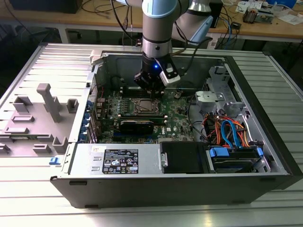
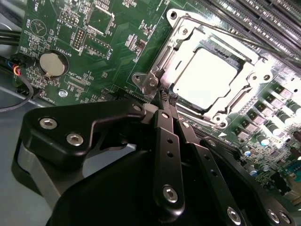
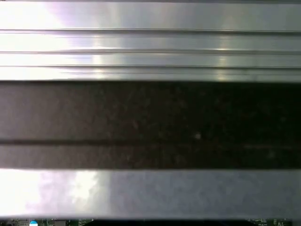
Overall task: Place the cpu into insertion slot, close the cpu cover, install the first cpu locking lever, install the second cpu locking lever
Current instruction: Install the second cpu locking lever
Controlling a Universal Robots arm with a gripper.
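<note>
In the second wrist view the black metal gripper fills the foreground, its two slim linkage fingers drawn together to a closed point with nothing between them. That point sits at one corner of the insertion slot, the square socket with a thin silvery rim set into the green circuit board, touching or just short of a small silvery hinge bracket; which of the two cannot be told.

Just beyond the fingertips the cpu, a flat square chip with a bright silvery-grey top, lies seated in the slot. The cpu cover, a thin silvery metal frame with a cut-out centre, lies flat around the chip's edges, the chip showing through the opening. A thin silvery lever rod runs along the socket's far edge, close beside long narrow black memory slots. On the open side of the socket, bare board with small parts and a round silvery coin battery leaves more room.

In the exterior view the gripper hangs from the grey and pale blue robot arm inside the open dark grey computer case, just behind the socket. A black heatsink block lies close in front of the socket. The case walls stand well apart from the arm on both sides, and bundled orange and blue cables crowd the exterior view's right.

The first wrist view shows pale ribbed metal and a dark band across it.
</note>
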